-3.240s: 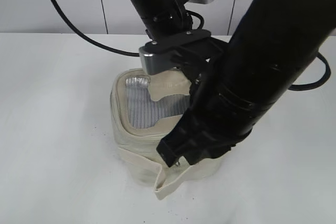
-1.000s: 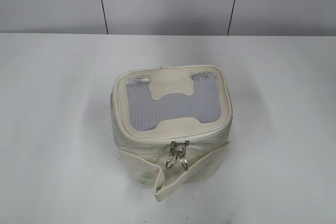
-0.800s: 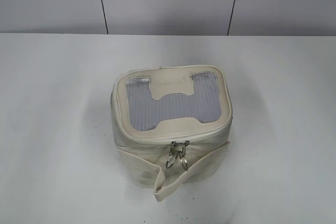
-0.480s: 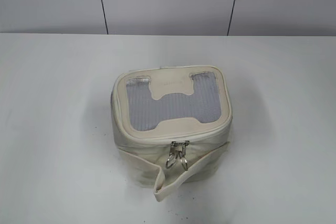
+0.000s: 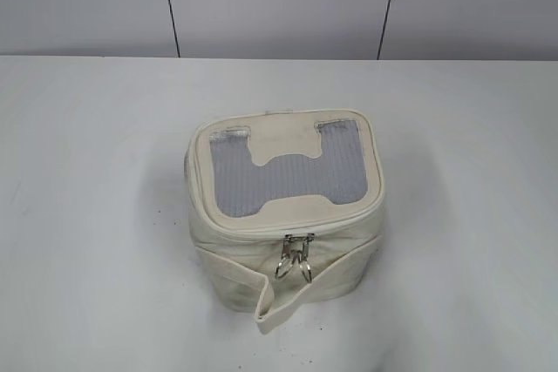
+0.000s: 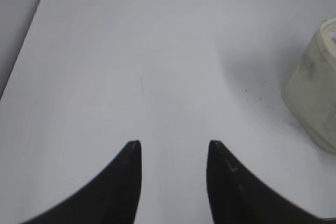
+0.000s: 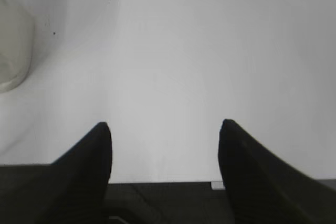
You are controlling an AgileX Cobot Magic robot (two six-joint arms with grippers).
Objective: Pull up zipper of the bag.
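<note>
Our left pincer [image 6: 173, 145] hangs over bare counter [image 6: 131, 61], fingers apart, gripping nothing. At its 2 o'clock we see the bag [image 5: 286, 206], mid-counter, lid up, long axis left to right. We read no writing on it. The zipper [image 5: 296, 231] rims the lid; both ring pulls dangle toward 6 o'clock. Our right pincer [image 7: 165, 127] gapes wide, the bag at its 10 o'clock.
</note>
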